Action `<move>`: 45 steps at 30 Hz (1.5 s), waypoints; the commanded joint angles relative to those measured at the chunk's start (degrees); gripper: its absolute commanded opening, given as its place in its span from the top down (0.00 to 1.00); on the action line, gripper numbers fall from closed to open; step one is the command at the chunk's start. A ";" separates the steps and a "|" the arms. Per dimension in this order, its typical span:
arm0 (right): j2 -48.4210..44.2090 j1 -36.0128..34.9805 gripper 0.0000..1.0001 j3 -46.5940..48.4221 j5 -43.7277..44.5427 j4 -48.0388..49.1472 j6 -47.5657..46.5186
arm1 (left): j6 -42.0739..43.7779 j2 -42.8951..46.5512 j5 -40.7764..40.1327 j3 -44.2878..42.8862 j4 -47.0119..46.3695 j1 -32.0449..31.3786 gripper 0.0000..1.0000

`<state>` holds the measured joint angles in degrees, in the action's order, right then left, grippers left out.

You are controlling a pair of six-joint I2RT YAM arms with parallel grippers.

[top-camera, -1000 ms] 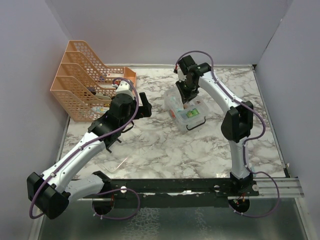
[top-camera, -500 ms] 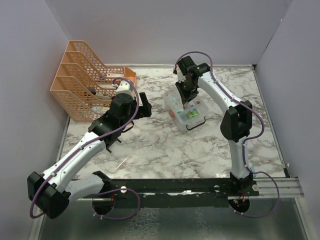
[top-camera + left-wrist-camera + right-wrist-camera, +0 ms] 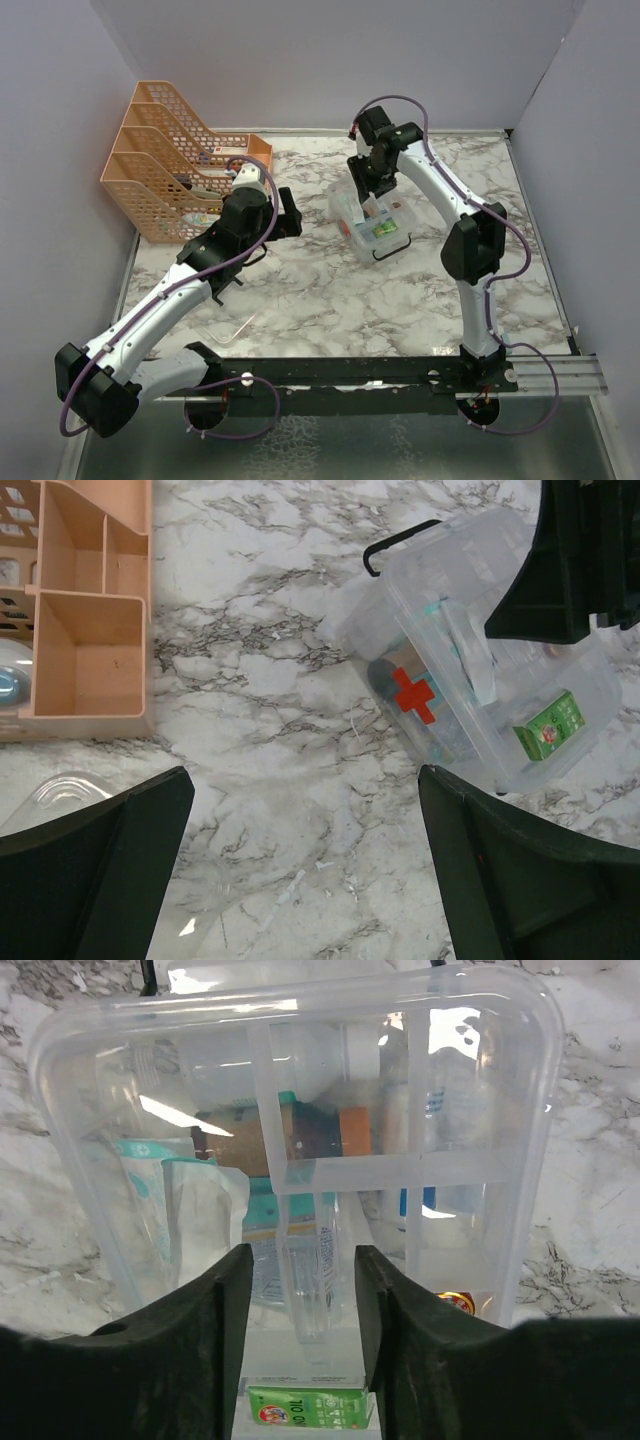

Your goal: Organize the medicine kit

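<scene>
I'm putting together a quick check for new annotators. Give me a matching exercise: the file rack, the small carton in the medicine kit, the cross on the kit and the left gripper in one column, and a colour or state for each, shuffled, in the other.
Things:
1. file rack
2. carton inside the medicine kit
3. cross on the kit
4. left gripper

Colour or state:
A. red
B. wide open
C. orange
D. green

Pairs: 1-C, 2-D, 3-A, 4-B
</scene>
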<state>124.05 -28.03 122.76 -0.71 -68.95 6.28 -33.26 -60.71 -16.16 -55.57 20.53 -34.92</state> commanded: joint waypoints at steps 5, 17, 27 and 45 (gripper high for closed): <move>-8.92 -0.18 0.47 1.03 3.32 2.10 3.97 | -4.67 -3.10 -2.24 -0.23 8.54 3.06 0.01; -29.51 -4.44 0.47 -25.55 -11.65 24.85 14.10 | -15.88 -5.78 7.15 9.88 19.55 25.17 0.14; -27.15 -15.96 0.48 -30.90 -11.54 30.66 16.04 | -15.69 -6.00 2.00 13.14 20.63 34.12 0.01; -25.81 -24.00 0.48 -40.28 -5.95 37.03 23.38 | -7.42 -12.25 23.36 14.87 13.80 36.34 0.03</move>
<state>99.55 -51.62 87.13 -9.67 -35.79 24.80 -37.91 -74.72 -3.57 -43.44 35.44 1.13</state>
